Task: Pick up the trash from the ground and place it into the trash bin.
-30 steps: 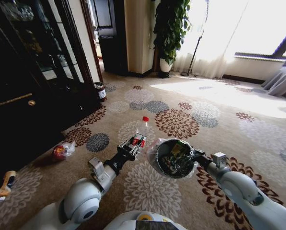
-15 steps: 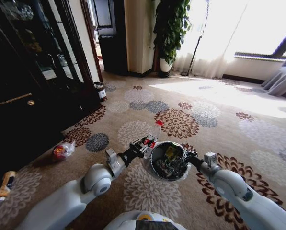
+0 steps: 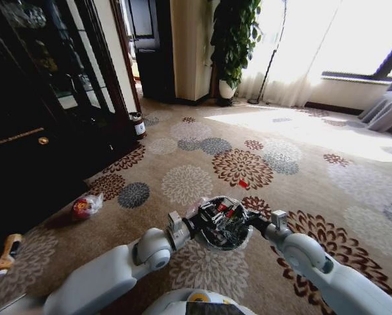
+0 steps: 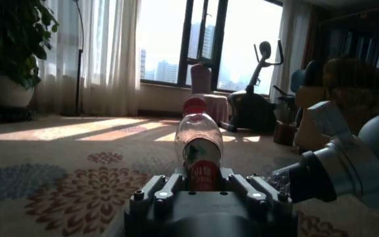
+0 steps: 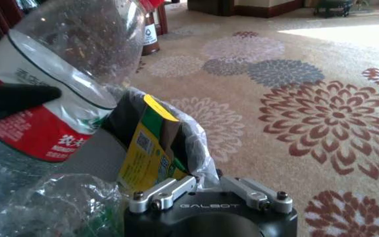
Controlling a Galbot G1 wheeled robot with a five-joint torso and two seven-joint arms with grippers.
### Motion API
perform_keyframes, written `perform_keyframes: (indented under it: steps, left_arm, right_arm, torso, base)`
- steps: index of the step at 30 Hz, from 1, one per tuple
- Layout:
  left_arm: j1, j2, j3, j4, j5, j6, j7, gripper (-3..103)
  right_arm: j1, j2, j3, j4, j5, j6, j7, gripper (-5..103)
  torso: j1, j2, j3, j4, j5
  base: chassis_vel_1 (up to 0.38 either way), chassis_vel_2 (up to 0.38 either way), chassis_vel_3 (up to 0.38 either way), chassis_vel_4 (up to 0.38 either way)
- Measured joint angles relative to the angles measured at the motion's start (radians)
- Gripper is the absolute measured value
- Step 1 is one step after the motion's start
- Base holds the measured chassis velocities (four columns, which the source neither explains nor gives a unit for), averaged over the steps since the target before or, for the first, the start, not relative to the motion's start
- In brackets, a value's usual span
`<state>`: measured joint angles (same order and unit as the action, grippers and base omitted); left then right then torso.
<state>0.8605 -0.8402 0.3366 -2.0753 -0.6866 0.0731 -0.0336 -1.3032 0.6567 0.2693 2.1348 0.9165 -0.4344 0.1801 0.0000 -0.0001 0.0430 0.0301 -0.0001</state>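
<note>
The left hand has carried the clear bottle from beside the trash bin to over its mouth — still pinching it. The right hand grips the bin's rim — only the release remains.

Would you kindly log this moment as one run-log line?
left gripper: holds clear plastic bottle over trash bin | right gripper: grips bin rim | red-and-white bag: on carpet

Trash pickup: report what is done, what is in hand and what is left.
Done: the trash bin, gripped at its rim by the right pincer, already holds litter, including a yellow-green carton.
In hand: the left pincer is shut on the clear bottle, held over the bin's mouth, not yet released.
Left: a red-and-white bag and an orange-topped piece lie on the carpet.
</note>
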Motion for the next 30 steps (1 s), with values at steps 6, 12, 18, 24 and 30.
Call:
perform_keyframes:
  steps: [6, 12, 18, 24, 30]
  left_arm:
    - [-0.022, -0.01, 0.002, 0.046, 0.016, -0.029, 0.032, 34]
    - [-0.023, -0.016, 0.012, 0.055, 0.019, -0.047, 0.053, 56]
    - [-0.007, -0.008, 0.014, 0.034, 0.028, -0.047, 0.074, 78]
    - [0.021, 0.017, -0.023, -0.019, 0.022, -0.027, 0.077, 98]
    - [0.05, 0.02, -0.149, -0.049, -0.043, -0.017, 0.051, 100]
  right_arm:
    - [-0.014, -0.007, 0.022, 0.019, 0.016, -0.003, -0.037, 1]
    - [-0.024, -0.018, 0.042, 0.034, 0.035, -0.007, -0.067, 1]
    - [-0.025, -0.021, 0.044, 0.037, 0.039, -0.009, -0.083, 1]
    - [-0.025, -0.021, 0.048, 0.028, 0.037, -0.008, -0.09, 1]
    - [-0.028, -0.027, 0.067, 0.016, 0.033, -0.007, -0.095, 1]
  torso:
    - [0.0, 0.0, 0.0, -0.0002, 0.0002]
    - [0.0, 0.0, 0.0, -0.0002, 0.0003]
    - [0.0, 0.0, 0.0, -0.0001, 0.0001]
    - [0.0, 0.0, 0.0, 0.0, 0.0001]
    - [0.0, 0.0, 0.0, -0.0002, 0.0]
  base:
    - [0.0, 0.0, 0.0, 0.0]
    - [0.0, 0.0, 0.0, 0.0]
    - [0.0, 0.0, 0.0, 0.0]
    - [0.0, 0.0, 0.0, 0.0]
    - [0.0, 0.0, 0.0, 0.0]
